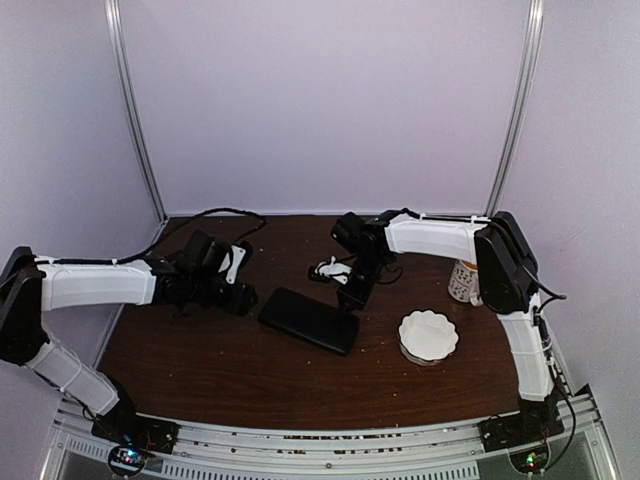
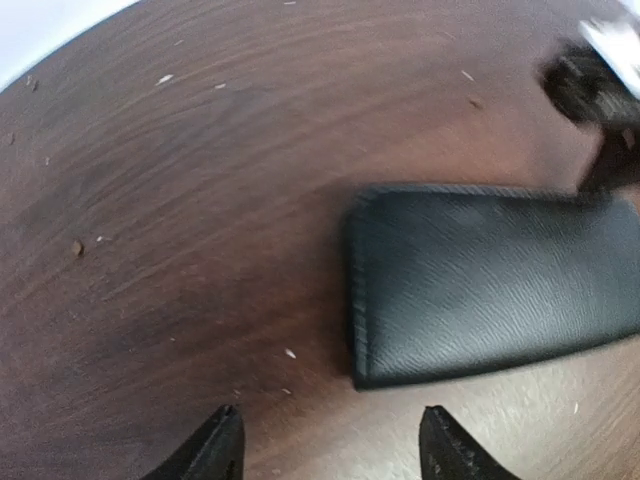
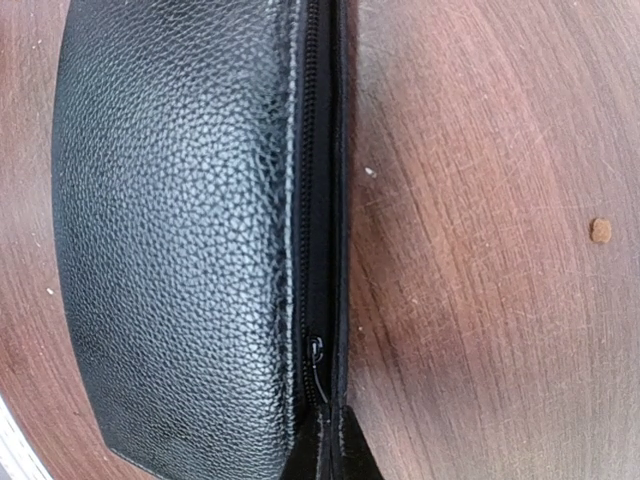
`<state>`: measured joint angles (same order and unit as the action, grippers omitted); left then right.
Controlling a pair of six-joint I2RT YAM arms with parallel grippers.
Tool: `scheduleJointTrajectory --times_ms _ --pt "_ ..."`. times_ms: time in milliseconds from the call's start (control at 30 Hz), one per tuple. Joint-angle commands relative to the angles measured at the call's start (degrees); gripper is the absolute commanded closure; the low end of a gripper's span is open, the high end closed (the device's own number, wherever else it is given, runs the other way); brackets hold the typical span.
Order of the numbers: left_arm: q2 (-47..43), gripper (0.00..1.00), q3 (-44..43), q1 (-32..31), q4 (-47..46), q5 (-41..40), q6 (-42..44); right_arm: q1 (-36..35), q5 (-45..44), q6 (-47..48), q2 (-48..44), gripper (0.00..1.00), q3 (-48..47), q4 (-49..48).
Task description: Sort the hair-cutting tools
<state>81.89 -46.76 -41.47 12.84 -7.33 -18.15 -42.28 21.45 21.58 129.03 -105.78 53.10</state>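
The hair-cutting tools are out of view in every frame. A flat black zip case (image 1: 310, 320) lies mid-table. My right gripper (image 1: 352, 297) is at the case's far right end. In the right wrist view the case (image 3: 180, 230) fills the left half, and the right gripper (image 3: 330, 455) is shut on a thin zip pull (image 3: 318, 372) that runs down from the slider. My left gripper (image 1: 240, 298) hovers left of the case. In the left wrist view it (image 2: 335, 445) stands open and empty, a short way from the case's (image 2: 490, 290) near corner.
A white scalloped bowl (image 1: 428, 335) sits right of the case, with a patterned cup (image 1: 462, 280) behind it by the right arm. Small crumbs dot the brown wooden table (image 1: 200, 350). A blurred part of the right arm (image 2: 600, 80) shows beyond the case.
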Motion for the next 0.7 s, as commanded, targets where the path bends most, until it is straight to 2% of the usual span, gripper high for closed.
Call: scheduleJointTrajectory --times_ms 0,100,200,333,667 --pt "4.19 0.41 -4.08 8.46 -5.11 17.12 -3.50 -1.38 0.64 1.49 0.28 1.00 -0.65 -0.14" --pt "10.32 0.44 -8.88 11.79 -6.62 24.76 -3.80 -1.61 0.87 1.83 0.43 1.00 -0.35 -0.57" --pt "15.26 0.44 -13.56 12.12 -7.19 28.76 -2.16 -1.93 1.04 2.05 0.46 1.00 -0.31 -0.78" --pt "21.19 0.44 -18.98 12.17 -3.10 29.03 -0.34 -2.23 1.16 2.15 0.35 1.00 -0.32 -0.84" --pt "26.14 0.47 -20.34 12.70 -1.55 29.94 1.36 -2.37 2.14 2.21 0.59 1.00 -0.02 -1.03"
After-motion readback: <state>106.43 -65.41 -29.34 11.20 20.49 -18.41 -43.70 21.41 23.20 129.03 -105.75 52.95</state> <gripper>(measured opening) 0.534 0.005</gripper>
